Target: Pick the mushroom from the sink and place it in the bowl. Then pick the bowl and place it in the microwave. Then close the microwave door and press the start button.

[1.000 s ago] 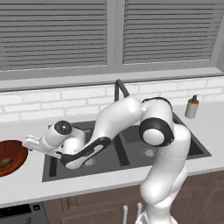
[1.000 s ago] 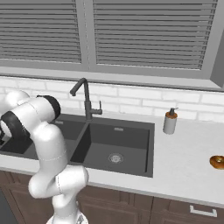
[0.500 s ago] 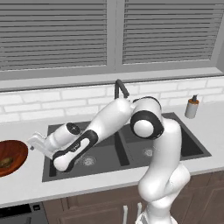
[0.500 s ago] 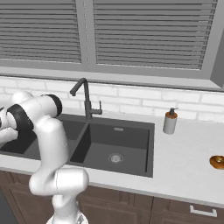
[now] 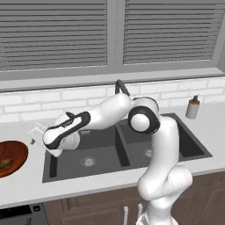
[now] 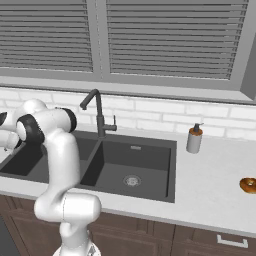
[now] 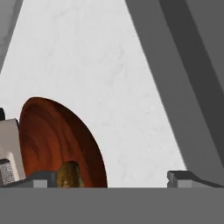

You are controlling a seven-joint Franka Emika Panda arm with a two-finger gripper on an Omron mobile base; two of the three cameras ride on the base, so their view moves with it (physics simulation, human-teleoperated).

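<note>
Since a second ago we see the arm has lifted up and back from the bowl [image 5: 11, 158] at the desk's [image 6: 215, 190] left edge. Fingers [image 7: 109, 179] spread wide, released, holding nothing. A brown lump that we take for the mushroom [image 7: 69, 175] lies inside the bowl, so step one looks done. Left: grab bowl, load microwave, shut door, press start. Count: one bowl, one mushroom, one two-basin sink, one faucet [image 6: 97, 112], one soap bottle [image 6: 194, 139], one donut [image 6: 248, 185].
</note>
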